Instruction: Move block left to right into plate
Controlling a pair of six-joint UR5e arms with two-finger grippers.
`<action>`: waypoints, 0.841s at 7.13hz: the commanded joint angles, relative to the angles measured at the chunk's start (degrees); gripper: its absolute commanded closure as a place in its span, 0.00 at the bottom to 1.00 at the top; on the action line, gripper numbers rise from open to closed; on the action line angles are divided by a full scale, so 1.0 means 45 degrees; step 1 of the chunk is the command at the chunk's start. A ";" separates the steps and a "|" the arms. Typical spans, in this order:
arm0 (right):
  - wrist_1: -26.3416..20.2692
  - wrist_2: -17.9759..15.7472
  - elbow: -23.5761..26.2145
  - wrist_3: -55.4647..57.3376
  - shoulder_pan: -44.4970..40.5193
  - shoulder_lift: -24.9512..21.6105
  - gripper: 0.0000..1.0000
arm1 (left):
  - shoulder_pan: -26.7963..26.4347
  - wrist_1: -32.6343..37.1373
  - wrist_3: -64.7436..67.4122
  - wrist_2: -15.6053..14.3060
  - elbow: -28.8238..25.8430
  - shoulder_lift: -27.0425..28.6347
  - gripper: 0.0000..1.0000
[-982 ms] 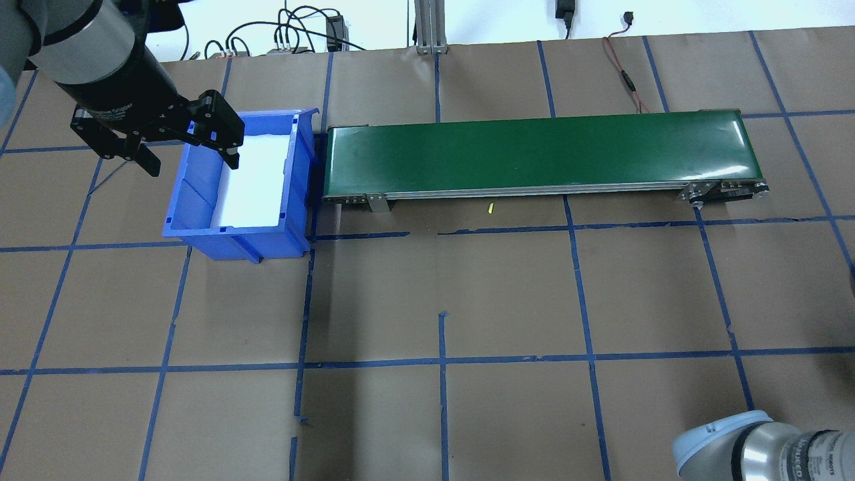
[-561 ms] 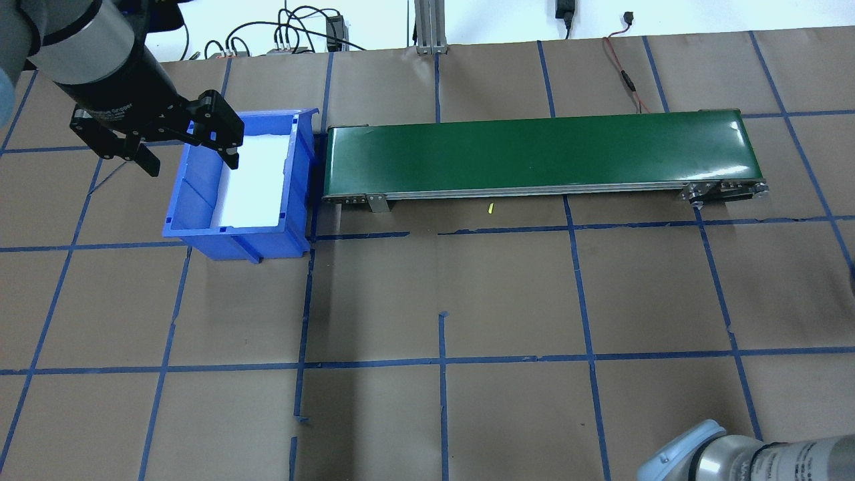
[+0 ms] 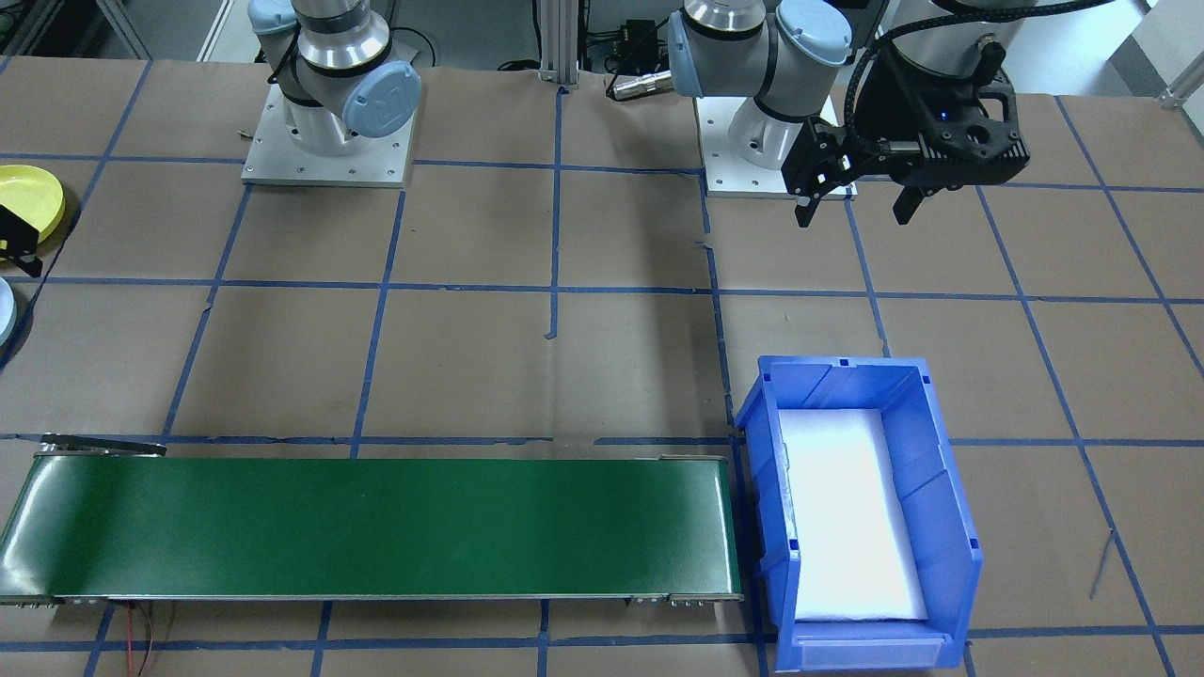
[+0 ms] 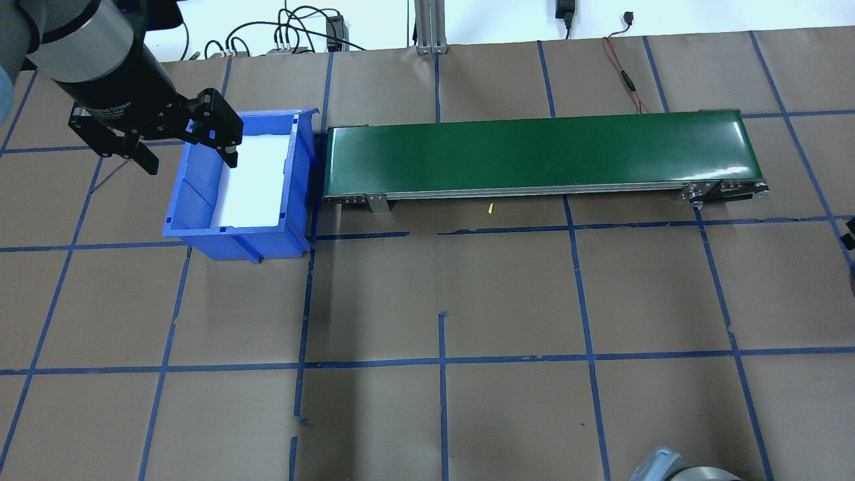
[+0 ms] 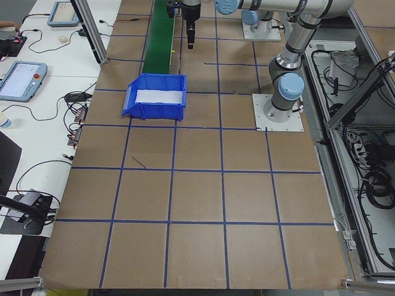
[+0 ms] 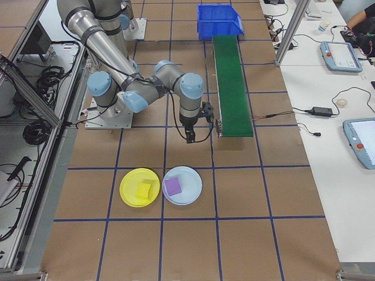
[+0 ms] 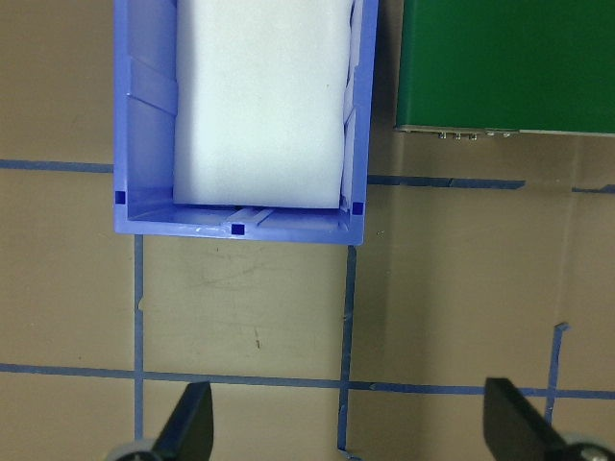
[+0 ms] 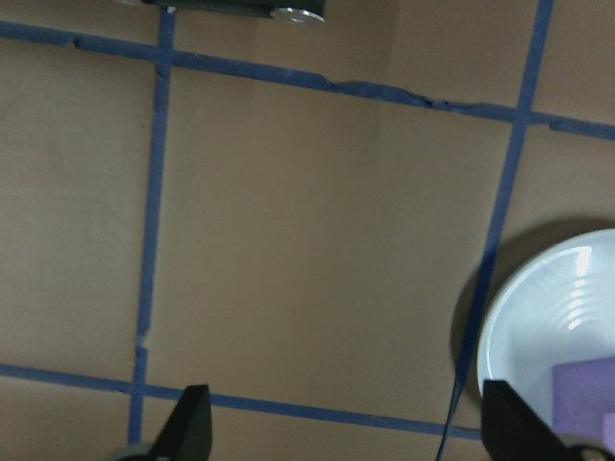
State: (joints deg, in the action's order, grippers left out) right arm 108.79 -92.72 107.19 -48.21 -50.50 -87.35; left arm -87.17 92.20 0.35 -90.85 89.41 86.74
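From the front we see the left end effector [image 3: 854, 202] hanging spread and empty, nearer the robot than the blue plastic bin [image 3: 950, 527]. In the right side view, the right end effector [image 6: 195, 127] points down beyond the pale blue plate [image 6: 182, 185] holding the purple block [image 6: 173, 186]; its wrist view shows wide, empty fingers [image 8: 188, 425].

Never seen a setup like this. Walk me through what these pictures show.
Two robot arms stand bolted to a brown paper-covered table marked with blue tape squares. Cameras look from above, from the front, from both table ends, and from each wrist.

A blue plastic bin with a white liner sits at one end of a long green conveyor belt. Past the belt's other end sit a yellow plate holding a yellow block and a pale blue plate holding a purple block.

The left claw hangs open, holding nothing. The right claw is open and empty too, near the pale plate.
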 commanded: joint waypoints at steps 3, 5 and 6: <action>-0.3873 -0.0625 -0.2542 0.7262 -0.5526 -0.0980 0.00 | -0.0003 0.0000 0.0000 -0.0006 -0.0006 0.0001 0.00; -0.4777 -0.0509 -0.3017 0.9491 -0.7303 -0.1000 0.00 | -0.0003 0.0000 0.0000 -0.0026 -0.0006 0.0001 0.00; -0.4877 -0.0489 -0.2999 1.0373 -0.8338 -0.0980 0.00 | -0.0003 0.0000 0.0000 -0.0026 -0.0006 -0.0019 0.00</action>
State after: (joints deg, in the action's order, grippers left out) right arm 88.25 -95.13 94.13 -7.17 -82.37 -91.79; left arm -87.19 92.20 0.35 -90.94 89.38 86.73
